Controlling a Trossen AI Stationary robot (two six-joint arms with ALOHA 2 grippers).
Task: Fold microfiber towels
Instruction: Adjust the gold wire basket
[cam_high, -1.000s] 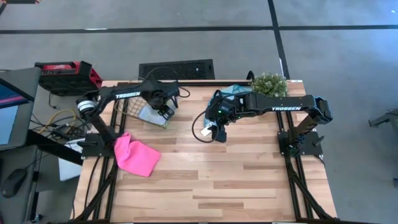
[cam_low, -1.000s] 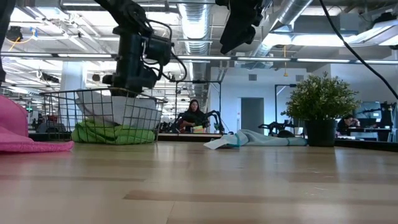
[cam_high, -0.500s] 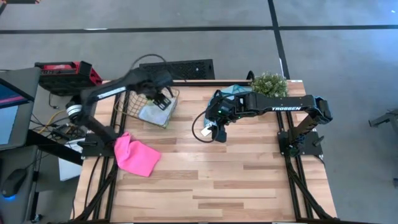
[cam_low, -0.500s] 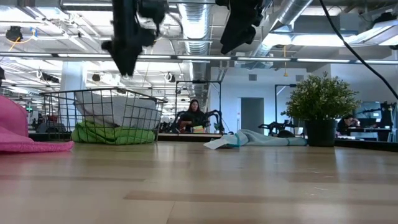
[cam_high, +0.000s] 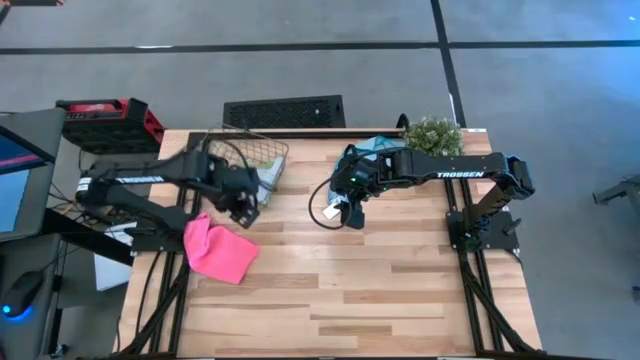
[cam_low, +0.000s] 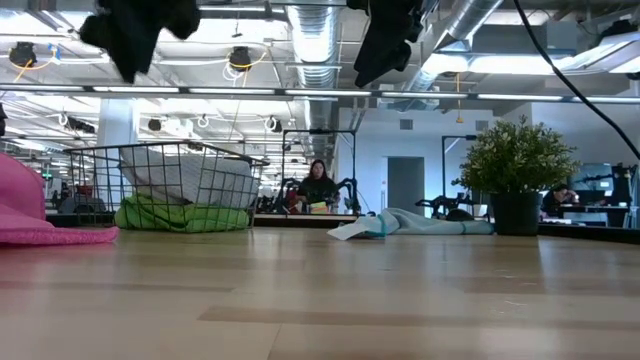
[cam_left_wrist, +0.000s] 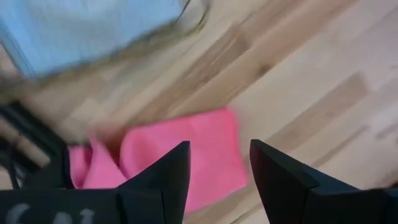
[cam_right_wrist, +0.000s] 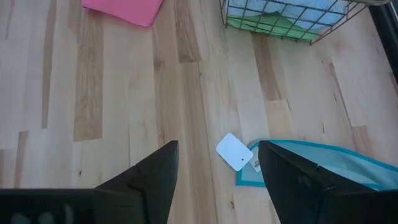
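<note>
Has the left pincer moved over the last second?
Yes. In the high view the left pincer has swung away from above the wire basket toward the pink towel, open and empty.

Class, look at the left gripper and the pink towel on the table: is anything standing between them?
Nothing visible does. The left gripper hangs open above the table, beside the wire basket, and the pink towel lies just past it on bare wood. The left wrist view shows the towel straight ahead of the open fingers.
</note>
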